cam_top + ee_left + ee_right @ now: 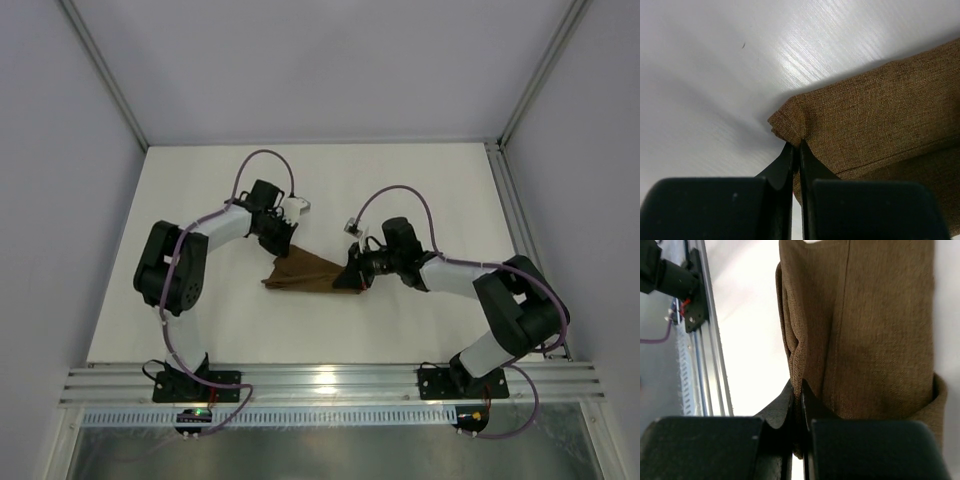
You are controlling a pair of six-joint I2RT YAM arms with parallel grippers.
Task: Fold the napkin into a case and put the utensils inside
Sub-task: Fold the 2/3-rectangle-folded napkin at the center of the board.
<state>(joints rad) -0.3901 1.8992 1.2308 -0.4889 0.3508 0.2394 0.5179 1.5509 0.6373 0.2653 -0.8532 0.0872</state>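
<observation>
- The napkin [308, 272] lies near the middle of the counter [420, 180], between the two arms, partly folded and bunched into layers.
- The left gripper [284, 250] has its fingers [790, 160] pressed together on a far corner of the cloth. In the left wrist view that corner pokes out just past the tips, and the rest of the napkin [880, 110] spreads away to the right.
- The right gripper [356, 280] is clamped on the opposite end. In the right wrist view its fingers [807, 400] are closed on a doubled edge of the napkin [875, 330].
- From above, the cloth's long axis runs left to right across the counter, from one gripper to the other. It is widest near the left gripper's corner and tapers toward the right gripper.
- The step in hand looks like a fold made with both ends held. To do it well:
  - move both arms at the same pace, so the cloth is taut but not dragged out of either pinch;
  - bring the held edge over squarely, so the layers line up and form a narrow pouch;
  - press the fold flat on the counter before either grip opens.
- The left pinch holds very little cloth, so a sharp tug could pull it free.
- No utensils are visible in any view, so the pouch comes first.
</observation>
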